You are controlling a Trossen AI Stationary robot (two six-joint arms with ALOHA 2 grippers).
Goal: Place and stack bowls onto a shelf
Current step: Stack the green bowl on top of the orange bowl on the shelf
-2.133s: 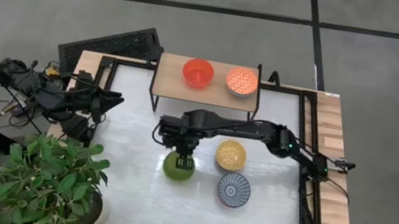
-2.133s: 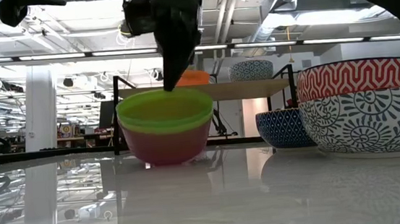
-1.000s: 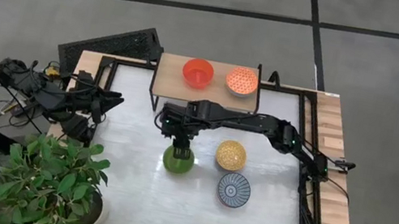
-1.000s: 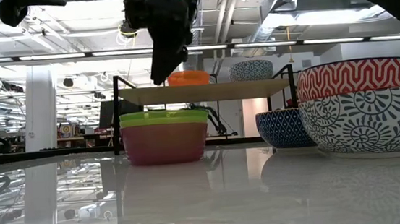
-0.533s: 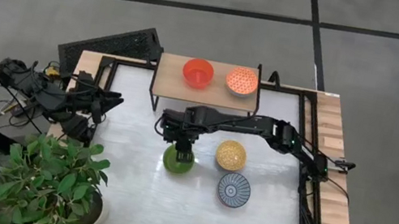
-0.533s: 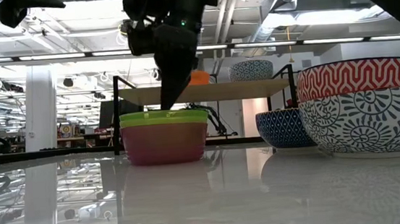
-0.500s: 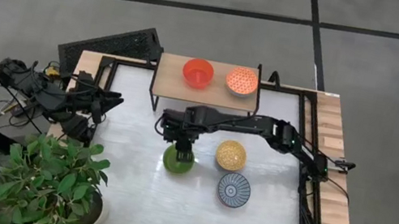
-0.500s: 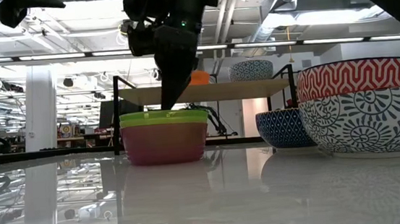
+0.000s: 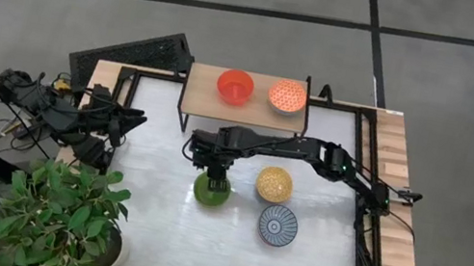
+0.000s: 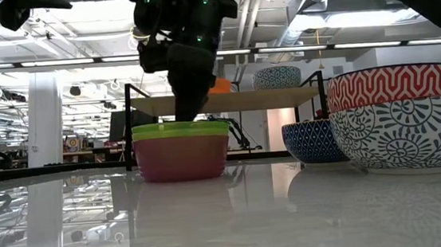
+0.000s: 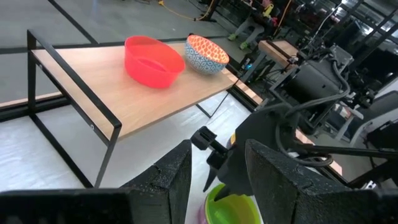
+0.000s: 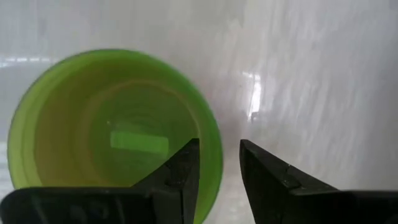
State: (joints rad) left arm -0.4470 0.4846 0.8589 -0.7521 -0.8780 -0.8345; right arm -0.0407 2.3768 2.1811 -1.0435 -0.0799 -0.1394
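A green bowl (image 9: 211, 191) sits nested in a magenta bowl (image 10: 182, 160) on the white table, in front of the shelf (image 9: 203, 98). On the shelf stand a red bowl (image 9: 234, 86) and an orange-patterned bowl (image 9: 287, 96). My right gripper (image 12: 219, 155) points down at the green bowl's far rim, open, with one finger inside the bowl and one outside. My left gripper (image 9: 135, 118) waits open at the table's left edge, aimed at the shelf (image 11: 124, 99). My right gripper straddles the green bowl's rim (image 12: 214, 165) from above, one finger inside the bowl and one outside. White table shows between the outer finger (image 12: 264, 177) and the rim. Whether the inner finger (image 12: 183, 171) touches the wall I cannot tell. The bowl rests level in the magenta bowl.
A yellow bowl (image 9: 274, 184) and a blue-grey lined bowl (image 9: 277, 225) stand right of the green one. A potted plant (image 9: 56, 214) fills the near left corner. A black frame (image 9: 363, 165) borders the table. Bare white table lies near and left of the bowls.
My right gripper has come down from above the green bowl until its fingertips reach the bowl's rim. The green and magenta bowls have shifted slightly toward the shelf and gone from tilted to level.
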